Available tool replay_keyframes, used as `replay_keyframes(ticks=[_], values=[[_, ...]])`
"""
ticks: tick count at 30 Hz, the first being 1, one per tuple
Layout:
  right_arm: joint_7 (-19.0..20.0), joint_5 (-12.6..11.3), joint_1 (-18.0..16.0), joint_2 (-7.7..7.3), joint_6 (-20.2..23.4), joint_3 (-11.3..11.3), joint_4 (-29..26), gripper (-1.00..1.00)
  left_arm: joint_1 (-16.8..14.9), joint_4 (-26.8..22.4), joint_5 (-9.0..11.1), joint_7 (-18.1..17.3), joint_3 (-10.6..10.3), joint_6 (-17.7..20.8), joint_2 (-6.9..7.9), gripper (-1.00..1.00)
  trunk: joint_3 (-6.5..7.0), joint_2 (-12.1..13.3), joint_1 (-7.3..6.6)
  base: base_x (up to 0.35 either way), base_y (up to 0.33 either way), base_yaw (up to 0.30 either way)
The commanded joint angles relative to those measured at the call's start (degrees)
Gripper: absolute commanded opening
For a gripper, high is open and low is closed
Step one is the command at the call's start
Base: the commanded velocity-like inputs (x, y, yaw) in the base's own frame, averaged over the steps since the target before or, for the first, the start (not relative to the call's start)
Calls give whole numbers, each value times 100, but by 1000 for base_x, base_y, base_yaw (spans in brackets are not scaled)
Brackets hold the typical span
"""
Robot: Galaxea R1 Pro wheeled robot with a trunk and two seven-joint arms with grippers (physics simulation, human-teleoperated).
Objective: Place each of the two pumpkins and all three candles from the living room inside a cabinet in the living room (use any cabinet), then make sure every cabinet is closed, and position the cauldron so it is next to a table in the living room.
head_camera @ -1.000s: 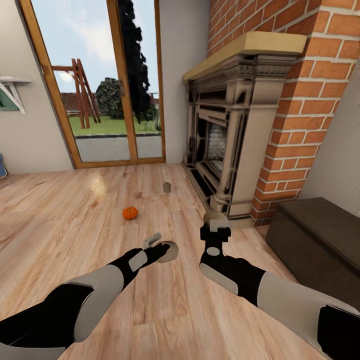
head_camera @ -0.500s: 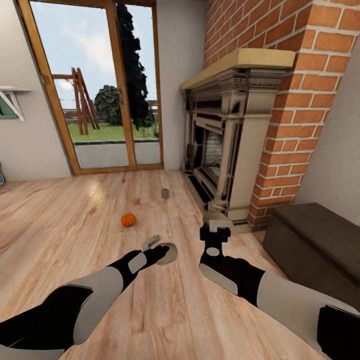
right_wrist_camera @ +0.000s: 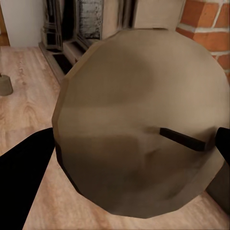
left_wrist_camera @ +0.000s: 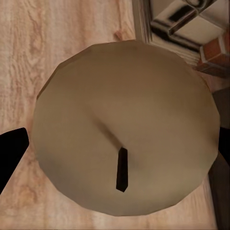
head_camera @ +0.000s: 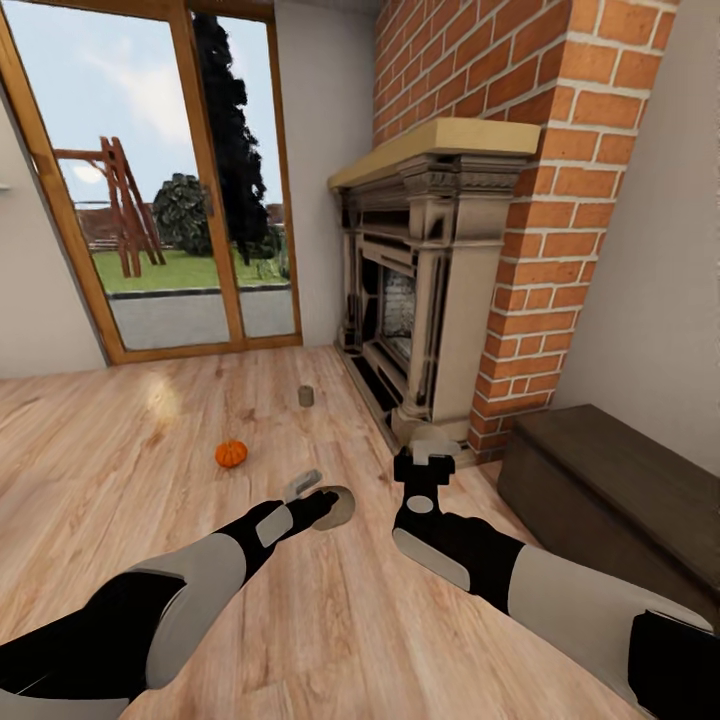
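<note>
You are over a light plank floor [head_camera: 120, 470], facing glass doors [head_camera: 170, 190] in a wood frame, with a stone fireplace [head_camera: 430, 270] set in a red brick chimney [head_camera: 540, 200] and a low dark cabinet [head_camera: 610, 500] at your right, its front closed. Both arms reach forward and low over the boards. Your left gripper [head_camera: 322, 500] angles toward the middle and its fingers pinch a candle [head_camera: 338, 506], whose round end faces the left wrist camera, wick [left_wrist_camera: 122, 168] showing, so its long axis runs along the fingers. Your right gripper [head_camera: 428, 452] points straight ahead at the fireplace base, fingers pinching a second candle [right_wrist_camera: 143, 120], also end-on to its wrist camera. A third candle [head_camera: 306, 396] stands upright on the floor near the hearth, and a pumpkin [head_camera: 231, 454] sits on the boards well left of it, ahead of your left gripper
</note>
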Motion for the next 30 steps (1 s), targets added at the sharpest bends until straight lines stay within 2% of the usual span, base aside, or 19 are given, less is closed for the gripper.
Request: replay_keyframes(ticks=[1,30], values=[[-19,-55,-10,-5,-40,29,-7,-100,-2,-2,45,-1,-46,21,0,-100,13,39,-24,0,0,-40],[-3,-55,9,37,-40,46,-7,-100,42,-2,45,-1,-45,23,-8,-100,535,1202,-660,0,0,-3]])
